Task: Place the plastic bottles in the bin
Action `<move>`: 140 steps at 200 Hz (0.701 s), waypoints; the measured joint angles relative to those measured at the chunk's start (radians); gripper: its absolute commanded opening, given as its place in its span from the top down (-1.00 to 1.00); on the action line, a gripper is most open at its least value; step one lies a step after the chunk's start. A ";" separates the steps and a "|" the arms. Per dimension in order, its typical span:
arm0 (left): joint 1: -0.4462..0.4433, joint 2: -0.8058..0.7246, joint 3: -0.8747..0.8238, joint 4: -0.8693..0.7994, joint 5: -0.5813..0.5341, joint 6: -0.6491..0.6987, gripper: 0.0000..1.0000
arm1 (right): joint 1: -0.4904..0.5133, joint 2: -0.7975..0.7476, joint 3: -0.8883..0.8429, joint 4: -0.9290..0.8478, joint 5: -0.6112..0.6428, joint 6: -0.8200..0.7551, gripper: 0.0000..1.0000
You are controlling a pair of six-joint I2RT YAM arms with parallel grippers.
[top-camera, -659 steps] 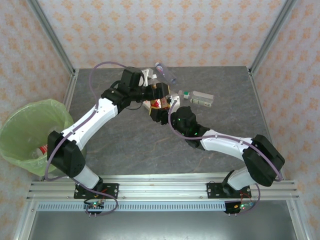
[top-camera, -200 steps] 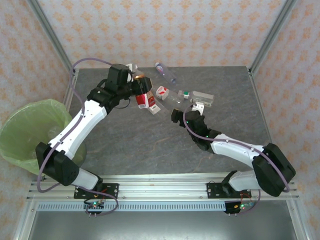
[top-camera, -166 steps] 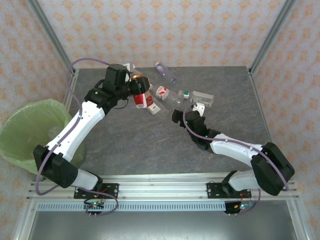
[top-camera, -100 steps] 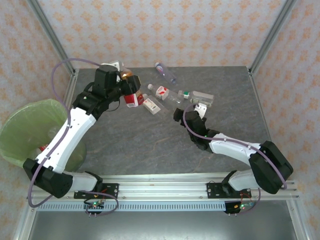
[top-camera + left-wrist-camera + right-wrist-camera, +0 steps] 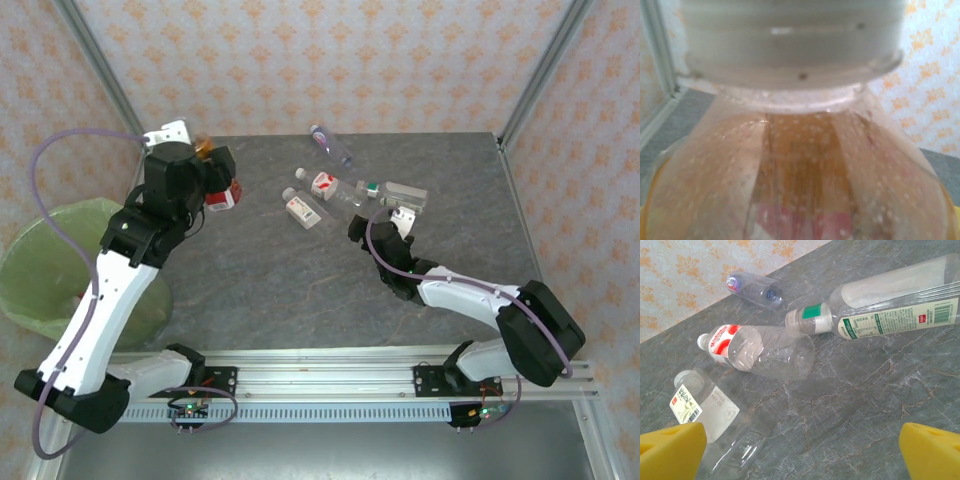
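Nearest me on the left, the bin (image 5: 28, 250) stood off the left edge of the surface (image 5: 300, 290), green liner open at the top. My right arm reached across the middle, and my right end effector (image 5: 800, 454) hung just short of the bottles with its yellow fingers (image 5: 670, 447) spread wide apart, nothing between them.

Right in front of it, four bottles lay on their sides on the grey stone. Closest came the white-label bottle (image 5: 715, 410), clear and a bit flattened, white cap pointing away. Just beyond it lay the red-and-white bottle (image 5: 760, 350), white cap to the left. Its open-looking base sat close to the neck of the green-band bottle (image 5: 890, 300), a longer one with a printed white label, stretched out to the right. Whether those two touched, I couldn't tell.

Over on the left, my left end effector (image 5: 218, 183) was clamped on the held bottle (image 5: 800, 165), red label showing from above, pale cap and orange tint filling my wrist view. It hung above the far-left part of the surface, not over the bin.

Farthest back, near the wall, the blue-cap bottle (image 5: 755, 290) lay alone.
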 measured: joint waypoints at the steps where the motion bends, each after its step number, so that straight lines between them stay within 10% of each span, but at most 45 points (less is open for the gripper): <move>1: 0.000 -0.002 0.000 0.000 -0.003 0.000 -0.40 | 0.000 0.000 0.000 0.000 0.000 0.000 -0.98; 140: 0.016 -0.208 -0.144 0.060 -0.541 0.156 -0.42 | 0.000 0.034 0.012 0.018 0.004 0.003 -0.98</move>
